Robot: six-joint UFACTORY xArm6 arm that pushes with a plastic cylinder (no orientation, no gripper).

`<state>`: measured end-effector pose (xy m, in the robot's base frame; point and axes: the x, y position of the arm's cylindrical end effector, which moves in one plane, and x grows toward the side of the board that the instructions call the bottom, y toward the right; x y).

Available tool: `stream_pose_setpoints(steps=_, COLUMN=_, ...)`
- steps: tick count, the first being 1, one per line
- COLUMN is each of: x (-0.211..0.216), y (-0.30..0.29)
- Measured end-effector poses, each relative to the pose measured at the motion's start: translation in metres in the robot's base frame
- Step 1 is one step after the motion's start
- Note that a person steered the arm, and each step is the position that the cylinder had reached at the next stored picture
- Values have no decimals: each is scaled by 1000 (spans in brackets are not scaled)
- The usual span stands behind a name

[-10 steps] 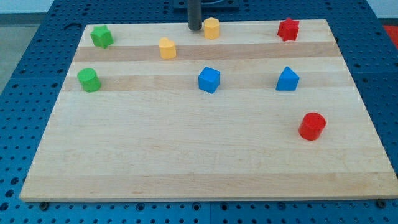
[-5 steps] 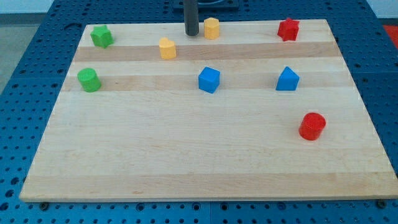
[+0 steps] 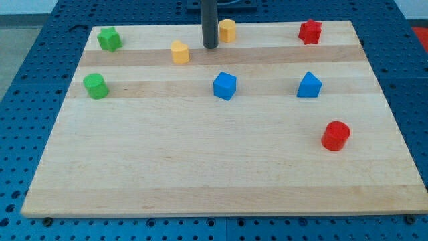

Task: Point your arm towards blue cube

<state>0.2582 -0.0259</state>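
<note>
The blue cube (image 3: 225, 86) sits on the wooden board (image 3: 200, 161), near the middle of its upper half. My tip (image 3: 210, 47) is on the board above the cube and slightly to its left, about a cube's width and a half away, not touching it. The rod rises straight out of the view's top. A yellow block (image 3: 227, 30) stands just right of the rod, and another yellow block (image 3: 179, 51) lies to the tip's left.
A blue triangular block (image 3: 309, 85) lies right of the cube. A red star block (image 3: 309, 31) is at the top right, a red cylinder (image 3: 336, 136) at the lower right. A green star block (image 3: 109, 39) and a green cylinder (image 3: 95, 86) are at the left.
My tip has moved down the view from beside the upper yellow block toward the blue cube. No block has moved.
</note>
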Motion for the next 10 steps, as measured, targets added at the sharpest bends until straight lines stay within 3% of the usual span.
stream_pose_setpoints(steps=10, x=48, y=0)
